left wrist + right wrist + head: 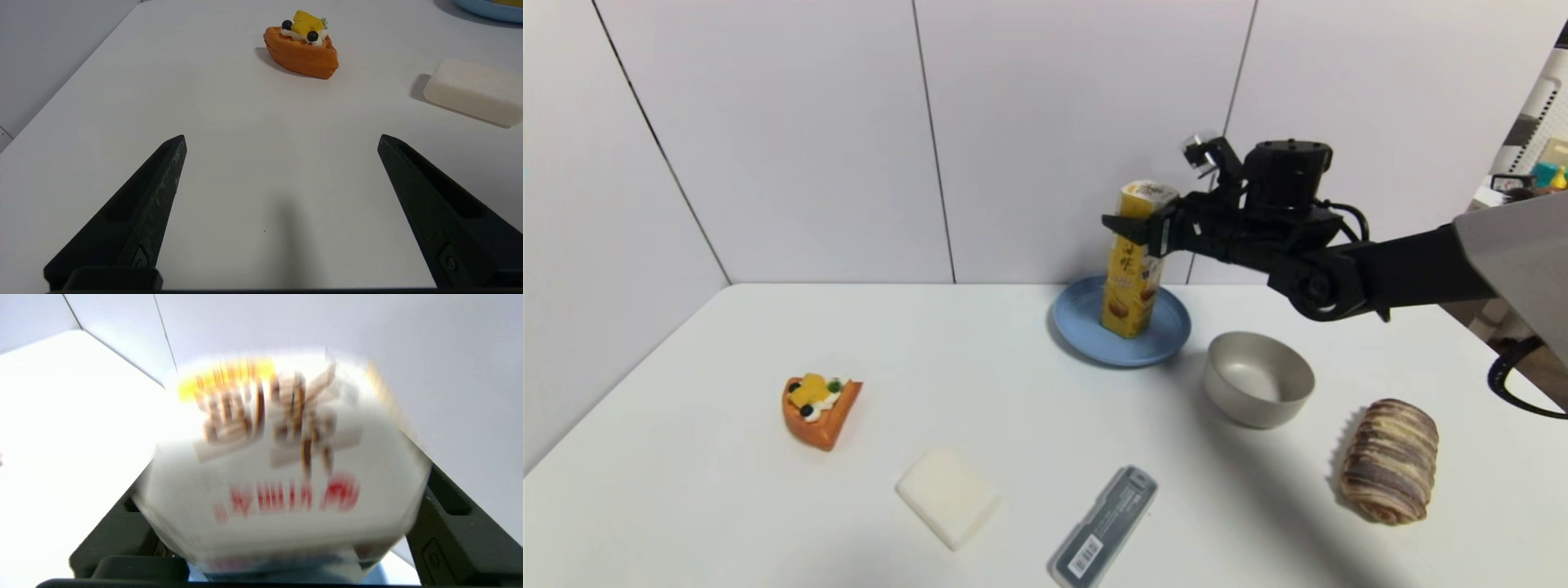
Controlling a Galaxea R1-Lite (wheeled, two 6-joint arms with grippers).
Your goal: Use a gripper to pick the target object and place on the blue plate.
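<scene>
A grey plastic case with a barcode label (1103, 527) lies nearest the camera on the white counter (768, 523), with a white rounded block (947, 496) beside it. Farther back, the yellow hexagonal chips box (1129, 282) stands on the light-blue plate (1086, 336), close to upright, its base inside the rim.

The right tool (1137, 229) is up at the box's upper part, reaching in from the robot's right. Its jaws stand wide on either side of the box, parted rather than clamped, though the white top hides where they might brush the cardboard. The left tool (282, 138) is idle over the near left part of the counter, its jaws spread with nothing between them.

The step in hand looks like the release: the box is where the task wants it, and what remains is getting the tool clear. The next move calls for a straight, level retreat along the line of the jaws — no sideways swing, since a tall, narrow box could tip if one is dragged against it. The beige-grey bowl (1258, 380) sits just beside the plate on the arm's side, so the arm should stay high above it. The striped brown bread roll (1390, 461) and the fruit-topped tart (818, 408) lie well apart from the plate — neither needs touching.
</scene>
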